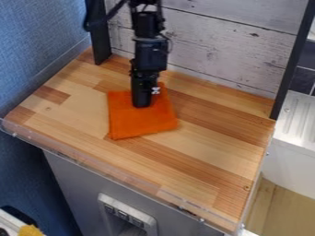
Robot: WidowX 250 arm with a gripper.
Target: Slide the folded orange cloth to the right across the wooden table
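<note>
The black gripper (142,102) hangs straight down over the upper middle part of an orange cloth (142,121). The cloth lies flat on the wooden counter, roughly square, left of the counter's middle, with its top edge partly hidden behind the gripper. Whether the gripper touches the cloth I cannot tell.
The wooden counter (203,161) has a clear raised strip along its front edge. Behind it stands a whitewashed plank wall (215,41) between two black posts. A blue wall (37,46) rises at the left, and a white ridged surface (298,120) lies beyond the right edge.
</note>
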